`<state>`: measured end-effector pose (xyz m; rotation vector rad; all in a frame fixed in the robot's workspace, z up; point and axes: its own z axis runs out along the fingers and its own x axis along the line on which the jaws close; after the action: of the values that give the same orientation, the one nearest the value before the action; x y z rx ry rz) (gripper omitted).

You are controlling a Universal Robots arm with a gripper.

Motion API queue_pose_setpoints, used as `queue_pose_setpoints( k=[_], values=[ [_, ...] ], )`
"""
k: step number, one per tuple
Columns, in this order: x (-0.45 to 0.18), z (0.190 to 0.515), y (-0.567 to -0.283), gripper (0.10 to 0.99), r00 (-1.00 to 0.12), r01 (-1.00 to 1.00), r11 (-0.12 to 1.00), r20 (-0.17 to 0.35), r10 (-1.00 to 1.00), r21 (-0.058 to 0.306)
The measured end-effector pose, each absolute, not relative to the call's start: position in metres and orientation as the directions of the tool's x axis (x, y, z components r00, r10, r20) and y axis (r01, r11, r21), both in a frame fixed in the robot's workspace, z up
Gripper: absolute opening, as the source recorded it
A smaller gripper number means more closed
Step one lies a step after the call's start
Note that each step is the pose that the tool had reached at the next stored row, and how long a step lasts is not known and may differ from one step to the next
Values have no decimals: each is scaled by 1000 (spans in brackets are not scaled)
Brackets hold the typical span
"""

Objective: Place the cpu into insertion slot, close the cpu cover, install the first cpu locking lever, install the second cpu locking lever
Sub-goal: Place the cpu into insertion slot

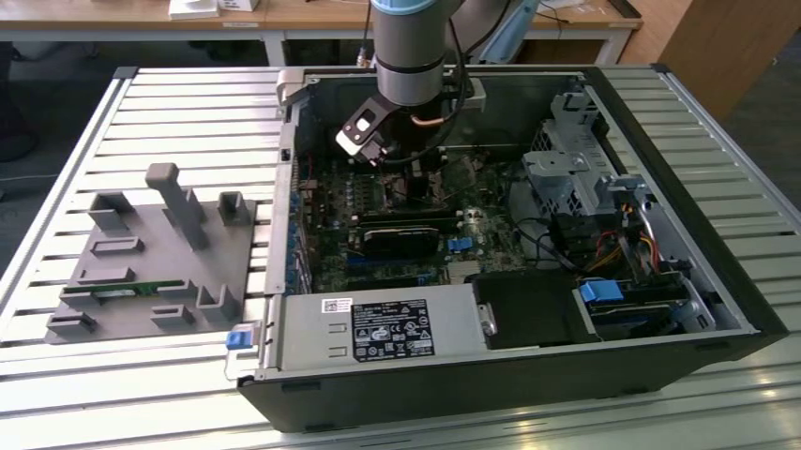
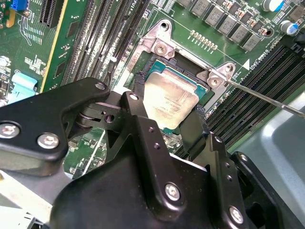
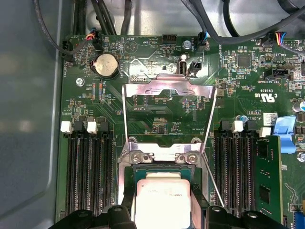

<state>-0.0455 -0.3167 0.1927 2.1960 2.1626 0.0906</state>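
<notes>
Silver-beige cpu [image 2: 170, 98], green motherboard [image 3: 157, 119]

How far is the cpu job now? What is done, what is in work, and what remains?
Done: nothing is surely finished. In hand: the gripper straddles the cpu, which lies in the socket or just over it; I cannot tell if it is released. Left: the cover stands open and a lever sticks out unlatched, so closing the cover and both lever steps are not yet done.

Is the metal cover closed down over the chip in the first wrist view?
No, the cover stands swung open beyond the socket, leaving the chip with its top bare.
</notes>
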Motion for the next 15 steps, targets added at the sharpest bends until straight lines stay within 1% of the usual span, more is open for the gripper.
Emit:
queue_pose_setpoints(
  k=[3,4,13,15],
  values=[
    [-45,193,-317,553,15,996,-15,1,1000,83],
    [-45,193,-317,612,15,996,-15,1,1000,83],
    [-45,193,-317,612,15,996,-15,1,1000,83],
    [-45,193,-317,600,15,996,-15,1,1000,83]
  ],
)
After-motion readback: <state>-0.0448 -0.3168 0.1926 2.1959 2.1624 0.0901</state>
